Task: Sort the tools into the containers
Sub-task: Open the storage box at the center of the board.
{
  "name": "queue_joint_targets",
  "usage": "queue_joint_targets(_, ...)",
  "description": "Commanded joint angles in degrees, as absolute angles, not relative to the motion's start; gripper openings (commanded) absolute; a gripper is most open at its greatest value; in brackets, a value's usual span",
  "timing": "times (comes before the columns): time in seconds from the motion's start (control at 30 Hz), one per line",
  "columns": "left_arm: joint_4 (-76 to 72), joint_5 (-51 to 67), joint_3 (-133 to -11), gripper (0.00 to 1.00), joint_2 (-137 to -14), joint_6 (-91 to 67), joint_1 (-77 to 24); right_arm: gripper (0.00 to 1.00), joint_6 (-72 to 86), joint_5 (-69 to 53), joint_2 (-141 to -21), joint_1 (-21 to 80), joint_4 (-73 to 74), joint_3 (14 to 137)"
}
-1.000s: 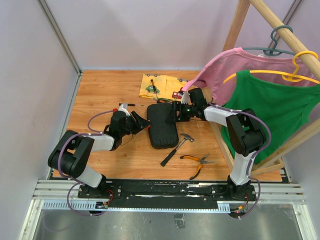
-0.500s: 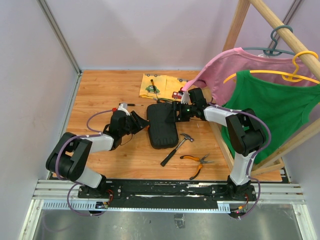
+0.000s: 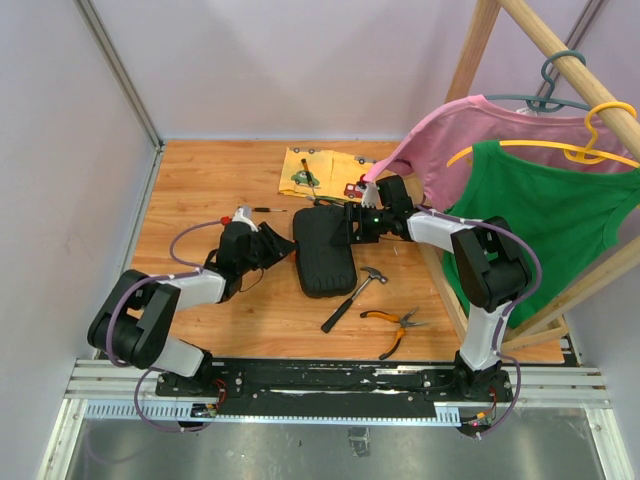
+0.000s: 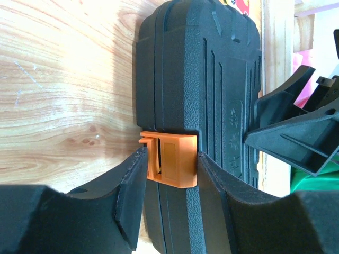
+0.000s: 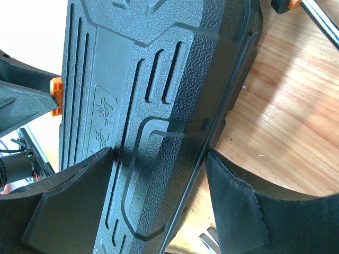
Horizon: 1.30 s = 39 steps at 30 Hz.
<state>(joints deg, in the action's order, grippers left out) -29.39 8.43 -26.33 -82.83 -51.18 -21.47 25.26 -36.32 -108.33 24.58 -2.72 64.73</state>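
Observation:
The black ribbed tool case (image 3: 322, 250) lies closed in the middle of the table. My left gripper (image 3: 283, 247) is at its left edge. In the left wrist view the left gripper (image 4: 169, 156) has a finger against each side of the orange latch (image 4: 170, 160). My right gripper (image 3: 350, 226) is at the case's far right edge. In the right wrist view the right gripper (image 5: 159, 156) clamps the case (image 5: 148, 79), one finger on the lid and one at the rim. The hammer (image 3: 355, 297) and the orange-handled pliers (image 3: 392, 325) lie near right of the case.
A screwdriver (image 3: 310, 178) lies on the yellow cloth (image 3: 325, 170) behind the case. A thin dark screwdriver (image 3: 262, 209) lies near the case's far left corner. A wooden rack (image 3: 470, 60) with pink and green shirts (image 3: 545, 215) crowds the right side.
My left arm has edged slightly away from the case, its elbow shifting left. The right arm and the case have not moved.

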Motion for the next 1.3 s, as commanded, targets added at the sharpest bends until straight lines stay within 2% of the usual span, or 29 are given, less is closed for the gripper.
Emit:
queue_joint_targets(0.0, -28.52, 6.01, -24.75, 0.46, -81.43, -49.74, -21.4, 0.7, 23.43, -34.17, -110.78, 25.31, -0.08, 64.74)
queue_joint_targets(0.3, -28.0, 5.45, -23.69, 0.5, -81.23, -49.67, -21.19, 0.7, 23.29, -34.17, -110.92, 25.32, -0.04, 64.67)
queue_joint_targets(0.67, -19.57, -1.16, -22.91, 0.51, -73.96, -46.21, -21.15, 0.7, 23.29, -34.09, -110.79, 25.31, 0.0, 64.82)
queue_joint_targets(1.03, -24.4, 8.63, -21.4, 0.65, -70.68, -42.51, -20.94, 0.7, 21.28, -33.44, -110.64, 25.75, 3.61, 67.51)
queue_joint_targets(1.27, -26.03, 12.46, -16.08, 0.75, -66.64, -43.2, -19.95, 0.71, 14.57, -32.41, -114.5, 29.84, 12.53, 77.21)
